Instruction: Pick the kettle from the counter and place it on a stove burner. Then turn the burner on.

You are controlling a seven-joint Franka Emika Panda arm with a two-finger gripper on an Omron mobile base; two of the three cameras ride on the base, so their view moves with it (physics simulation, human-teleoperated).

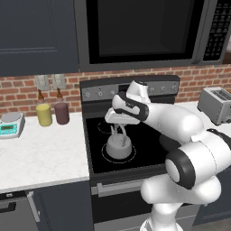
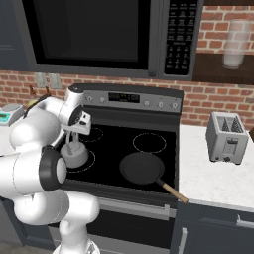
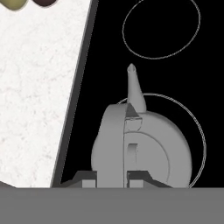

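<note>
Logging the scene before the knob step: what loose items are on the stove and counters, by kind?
Kettle: 1
Frying pan: 1
Toaster: 1
Kitchen scale: 1
Bottles, yellow and maroon: 2
Total: 6

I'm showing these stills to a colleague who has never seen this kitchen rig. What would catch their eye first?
Most likely the white arm bent over the black glass stove, its gripper shut on the looped handle of the grey kettle, which sits on the front left stove burner. Next, the dark frying pan on the front right of the cooktop, and the toaster on the counter to its right.
</note>
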